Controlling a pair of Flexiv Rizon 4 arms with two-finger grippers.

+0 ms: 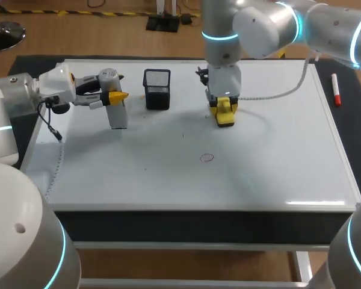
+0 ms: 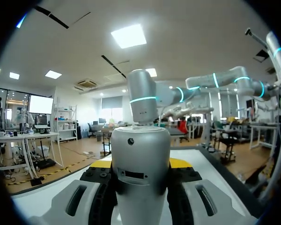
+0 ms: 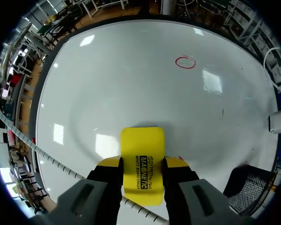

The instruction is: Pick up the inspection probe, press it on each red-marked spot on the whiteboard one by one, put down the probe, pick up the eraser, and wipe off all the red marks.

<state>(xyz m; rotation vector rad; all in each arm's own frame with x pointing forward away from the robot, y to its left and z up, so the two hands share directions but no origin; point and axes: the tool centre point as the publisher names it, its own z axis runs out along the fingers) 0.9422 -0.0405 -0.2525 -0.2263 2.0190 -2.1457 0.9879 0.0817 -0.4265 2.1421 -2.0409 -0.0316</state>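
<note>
1. The right gripper (image 3: 142,165) is clamped on the yellow eraser (image 3: 142,147), one finger on each long side. The eraser's free end sticks out ahead of the fingertips. In the head view it seems to sit flat on the whiteboard (image 1: 168,177), in the far middle of the board.

2. One red circle (image 1: 207,158) is left on the board. It lies between the eraser and the board's near edge, a little toward the left arm's side, and apart from the eraser with bare board between them.

3. In the right wrist view, the eraser's long axis runs straight out from the fingers. The circle lies ahead of it and slightly off that line, on the side where the black mesh basket (image 3: 248,187) stands. I judge that wiping it calls for a slide forward along the eraser's own length with a small sideways shift, and no turn of the wrist.

4. The right arm is the nearer one to the circle and it has the tool, so the wipe falls to it.

5. The left gripper (image 1: 115,99) is closed on the grey probe (image 1: 117,114), with a finger on either side of its body. The probe hangs upright near the board's far left corner, just beside the basket. I cannot tell whether its lower end touches the board. It stands well apart from the circle and off the likely wiping path.

6. A red marker (image 1: 336,89) lies at the board's right edge, well away from both grippers.
</note>
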